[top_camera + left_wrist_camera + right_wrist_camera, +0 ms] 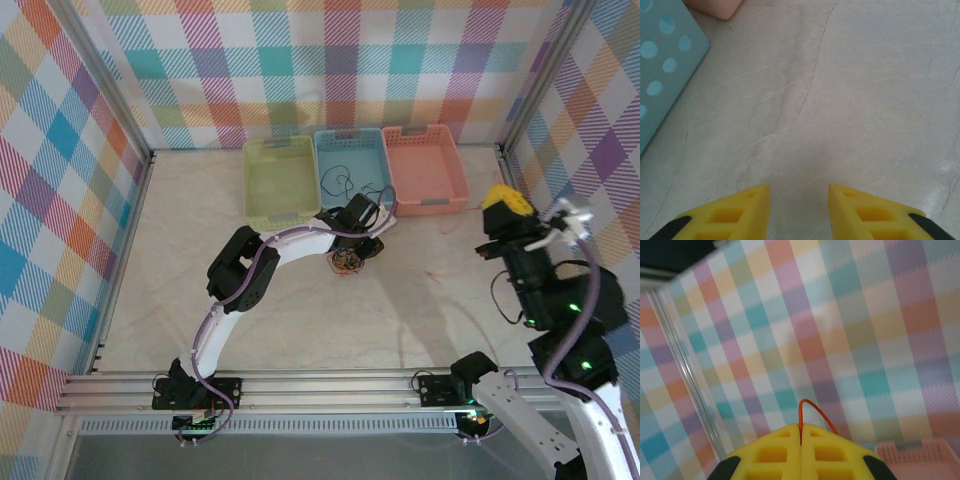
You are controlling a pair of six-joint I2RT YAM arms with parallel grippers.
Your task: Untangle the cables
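A small knot of orange-red and black cables (347,262) lies on the table just in front of the blue bin. My left gripper (366,232) hangs beside and slightly behind the knot. In the left wrist view that gripper (799,189) is open over bare tabletop, its yellow fingers (745,210) apart with nothing between them. My right gripper (508,198) is raised high at the right side. Its jaws (801,427) are shut on a thin orange cable (812,412), which loops up out of the fingertips. A loose black cable (345,181) lies in the blue bin.
Three bins stand in a row at the back: green (281,205), blue (380,150) and pink (448,190). The blue bin's wall (665,60) and a pink corner (715,6) are close to the left gripper. Plaid walls enclose the table.
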